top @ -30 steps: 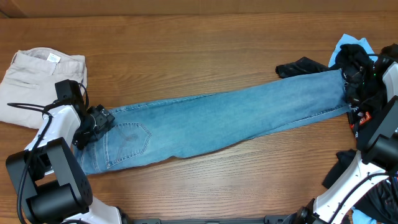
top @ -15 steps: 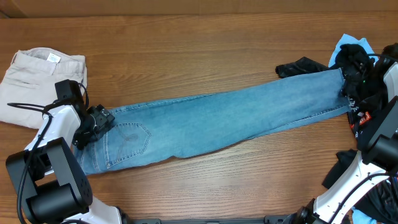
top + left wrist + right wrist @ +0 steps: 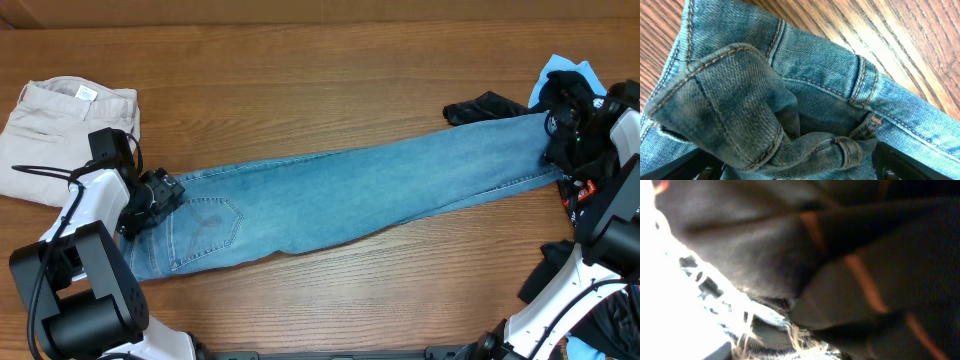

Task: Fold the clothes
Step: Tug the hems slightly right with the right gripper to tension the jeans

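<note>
One jeans pair (image 3: 350,190), waistband (image 3: 735,95) at left end effector (image 3: 160,194)

Overhead, the light is bright and even and the picture sharp; the jeans (image 3: 350,195) cast only a thin soft shadow along their lower edge on the bench (image 3: 300,80). The left wrist view is crisp on the stitching, with a pale glare band on the wood at upper right. The right wrist view is dim and blurred: dark fabric (image 3: 850,255) out of focus, left edge burnt out white
</note>
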